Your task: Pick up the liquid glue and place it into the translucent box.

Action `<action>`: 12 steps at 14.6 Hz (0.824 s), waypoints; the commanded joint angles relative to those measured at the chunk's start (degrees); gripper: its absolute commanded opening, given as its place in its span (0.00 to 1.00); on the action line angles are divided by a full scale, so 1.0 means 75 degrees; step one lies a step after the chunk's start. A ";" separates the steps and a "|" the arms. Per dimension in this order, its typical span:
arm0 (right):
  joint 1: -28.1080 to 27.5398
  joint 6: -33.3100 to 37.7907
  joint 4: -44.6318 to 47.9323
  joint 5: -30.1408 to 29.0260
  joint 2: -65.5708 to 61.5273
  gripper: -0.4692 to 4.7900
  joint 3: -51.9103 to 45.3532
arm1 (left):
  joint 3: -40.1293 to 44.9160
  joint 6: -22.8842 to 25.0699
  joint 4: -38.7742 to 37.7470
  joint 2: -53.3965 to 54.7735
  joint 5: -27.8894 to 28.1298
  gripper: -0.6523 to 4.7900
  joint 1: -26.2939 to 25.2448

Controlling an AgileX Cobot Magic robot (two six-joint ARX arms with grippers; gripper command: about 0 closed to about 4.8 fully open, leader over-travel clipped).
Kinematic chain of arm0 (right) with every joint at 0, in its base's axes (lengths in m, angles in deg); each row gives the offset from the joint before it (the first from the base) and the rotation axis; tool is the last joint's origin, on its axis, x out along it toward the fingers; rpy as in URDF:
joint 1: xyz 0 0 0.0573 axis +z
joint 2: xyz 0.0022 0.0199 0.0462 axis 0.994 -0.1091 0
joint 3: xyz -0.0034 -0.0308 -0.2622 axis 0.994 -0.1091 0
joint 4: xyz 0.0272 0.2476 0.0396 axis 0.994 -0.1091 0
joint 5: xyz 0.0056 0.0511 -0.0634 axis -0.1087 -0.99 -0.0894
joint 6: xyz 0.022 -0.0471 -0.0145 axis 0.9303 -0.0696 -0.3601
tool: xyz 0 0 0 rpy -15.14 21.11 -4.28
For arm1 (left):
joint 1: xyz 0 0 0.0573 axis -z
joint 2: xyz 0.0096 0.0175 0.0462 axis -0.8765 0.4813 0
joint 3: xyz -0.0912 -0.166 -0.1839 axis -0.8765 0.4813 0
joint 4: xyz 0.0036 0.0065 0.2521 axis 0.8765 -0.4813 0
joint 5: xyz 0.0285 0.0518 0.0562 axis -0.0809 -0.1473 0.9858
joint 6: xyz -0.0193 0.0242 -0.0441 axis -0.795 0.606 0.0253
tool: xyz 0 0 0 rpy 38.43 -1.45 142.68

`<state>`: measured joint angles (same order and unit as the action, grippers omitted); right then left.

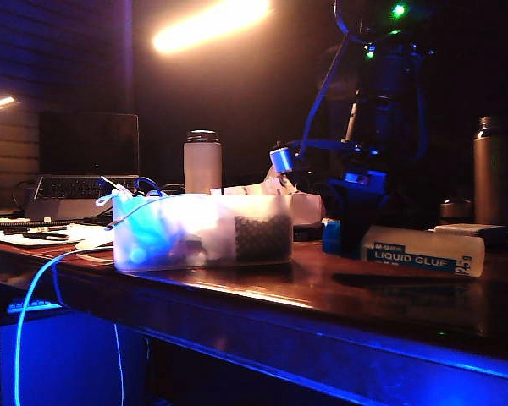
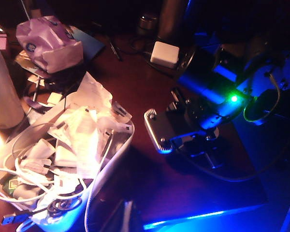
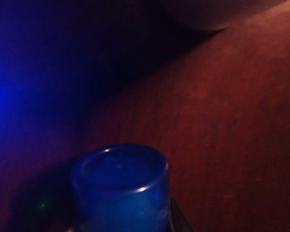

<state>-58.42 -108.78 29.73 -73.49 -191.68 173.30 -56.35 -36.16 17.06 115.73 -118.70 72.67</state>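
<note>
Tabletop (image 1: pixel 262 283): dark polished wood, dimly lit, blue glow along the front edge.

Liquid glue (image 1: pixel 423 251): long whitish bottle with a blue label band, held on its side just above the tabletop, well apart from the box and to its right in the exterior view. Its blue cap (image 3: pixel 120 186) fills the near part of the right wrist view.

Translucent box (image 1: pixel 201 230): frosted tub on the tabletop, heaped with white cables and paper (image 2: pixel 82 130).

Right gripper (image 1: pixel 356 224): down at the cap end of the glue, its dark arm standing in front of the bottle; the grip looks pinched on the bottle near the cap, jaws partly apart.

Left gripper: shut, holding nothing; its height cannot be told.

White tumbler (image 1: pixel 202 161): upright behind the box.

Metal flask (image 1: pixel 489 169): upright, far right.
</note>
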 commanded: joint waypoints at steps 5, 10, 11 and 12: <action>-0.0041 0.0227 0.0810 0.0166 0.0414 0.45 0.0035 | -0.0026 0.0026 0.0012 -0.0023 -0.0050 0.11 0.0003; -0.0050 0.0676 0.2282 0.0300 0.0845 0.45 0.0035 | -0.0026 0.0026 0.0012 -0.0023 -0.0052 0.11 0.0003; -0.0050 0.0804 0.2690 0.0297 0.0938 0.45 0.0035 | -0.0026 0.0026 0.0012 -0.0023 -0.0050 0.11 0.0003; -0.0050 0.0924 0.3063 0.0294 0.1014 0.45 0.0035 | -0.0026 0.0026 0.0012 -0.0023 -0.0050 0.11 0.0003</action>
<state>-58.81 -103.09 48.64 -71.39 -185.16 173.30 -56.35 -36.16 17.04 115.73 -118.70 72.67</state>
